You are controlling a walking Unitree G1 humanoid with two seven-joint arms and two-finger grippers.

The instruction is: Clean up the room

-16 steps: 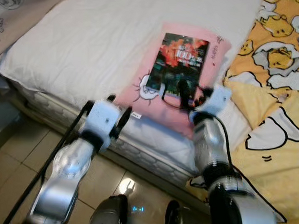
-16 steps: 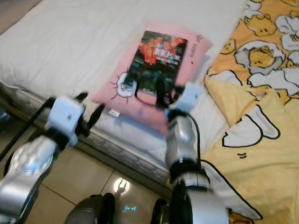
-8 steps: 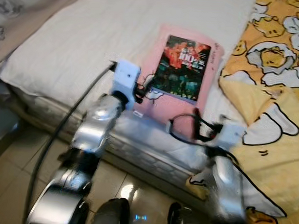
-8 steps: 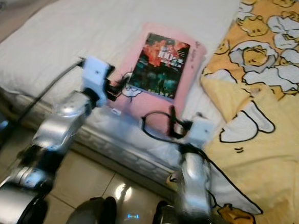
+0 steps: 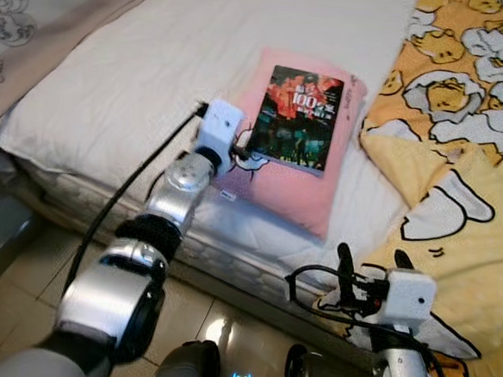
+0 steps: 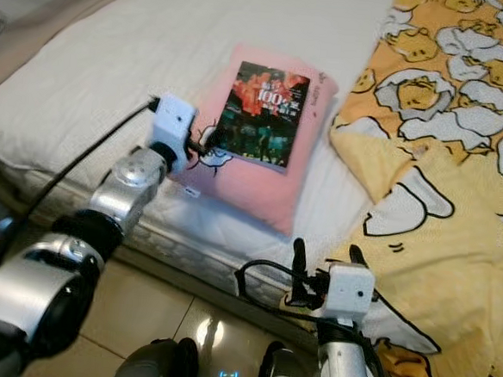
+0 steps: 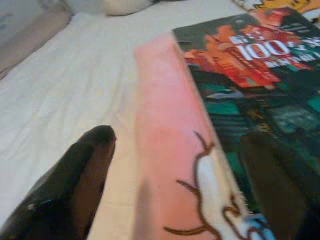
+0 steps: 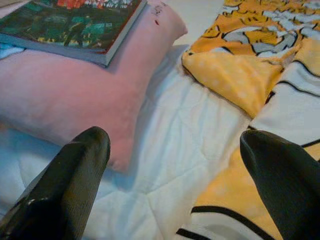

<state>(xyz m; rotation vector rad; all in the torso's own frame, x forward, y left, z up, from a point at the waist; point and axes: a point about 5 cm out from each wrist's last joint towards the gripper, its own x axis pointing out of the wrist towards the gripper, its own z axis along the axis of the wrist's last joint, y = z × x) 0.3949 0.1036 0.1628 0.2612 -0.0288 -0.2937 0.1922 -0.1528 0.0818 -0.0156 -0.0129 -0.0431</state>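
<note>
Book (image 5: 297, 118) flat atop pink pillow (image 5: 289, 187) on bed. Left gripper (image 5: 246, 154), fingers spread, at book's near corner. Left wrist view: one finger (image 7: 75, 185) beside pillow. Right gripper (image 5: 367, 266) spread, off mattress edge near yellow blanket (image 5: 460, 169).

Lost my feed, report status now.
Left hand open at the near left corner of the book. Book flat on pink pillow. Right hand open, low at bed edge. Yellow blanket alongside, off the pillow.

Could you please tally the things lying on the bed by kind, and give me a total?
Book: 1
Pink pillow: 1
Yellow duck-print blanket: 1
Total: 3
</note>
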